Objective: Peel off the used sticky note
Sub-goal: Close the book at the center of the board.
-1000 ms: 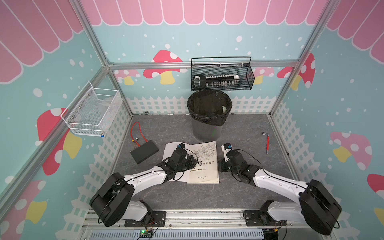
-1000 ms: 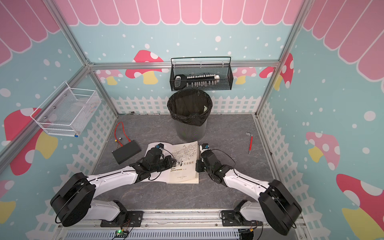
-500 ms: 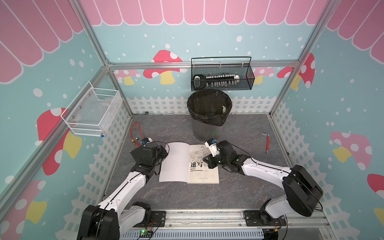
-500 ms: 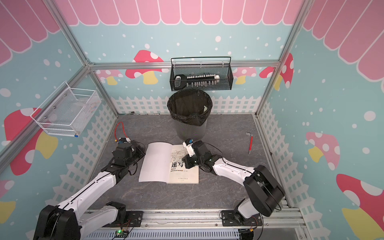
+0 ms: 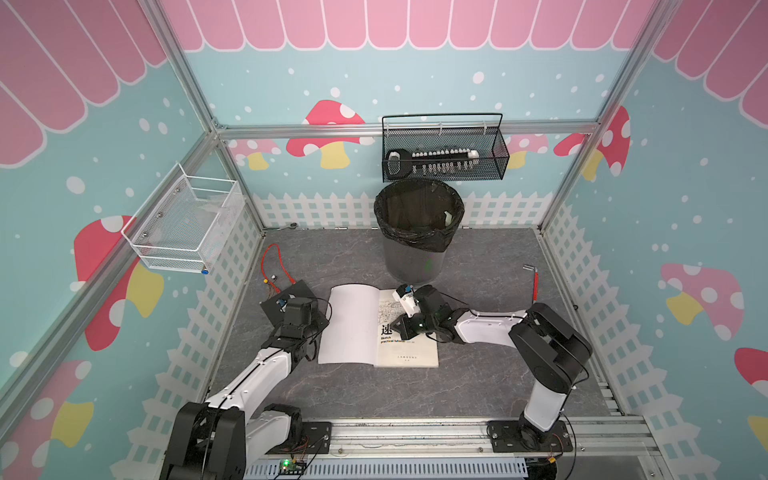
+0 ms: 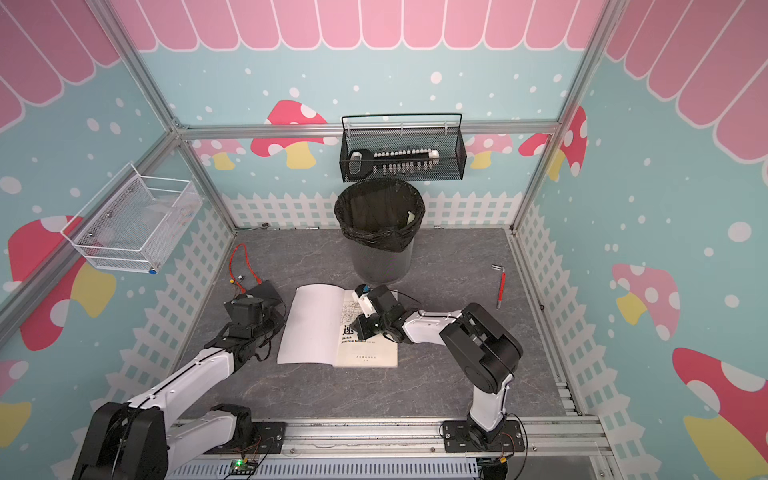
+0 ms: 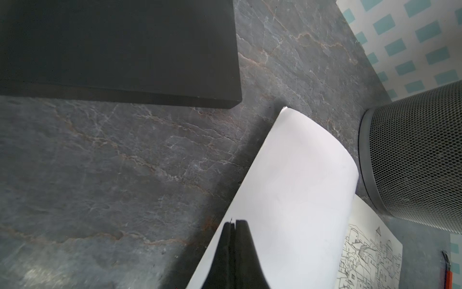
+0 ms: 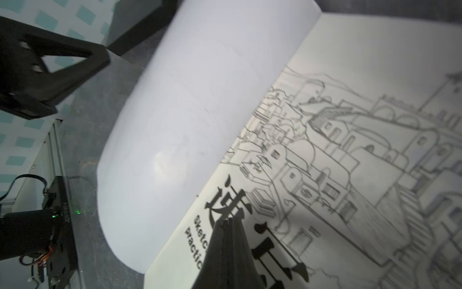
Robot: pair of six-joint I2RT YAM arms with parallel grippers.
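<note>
Matte white page (image 5: 351, 324) curls (sketched cityscape (image 8: 350, 140) beside) over veined grey tabletop (image 5: 374, 395).

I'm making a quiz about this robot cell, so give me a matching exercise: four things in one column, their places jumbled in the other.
Things:
1 mesh waste bin
2 red-handled hex key
3 black wire basket
4 white wire basket

Places:
A hung on the left wall
B lying on the table near the right wall
C standing behind the open book
D hung on the back wall

Pairs: 1-C, 2-B, 3-D, 4-A
</note>
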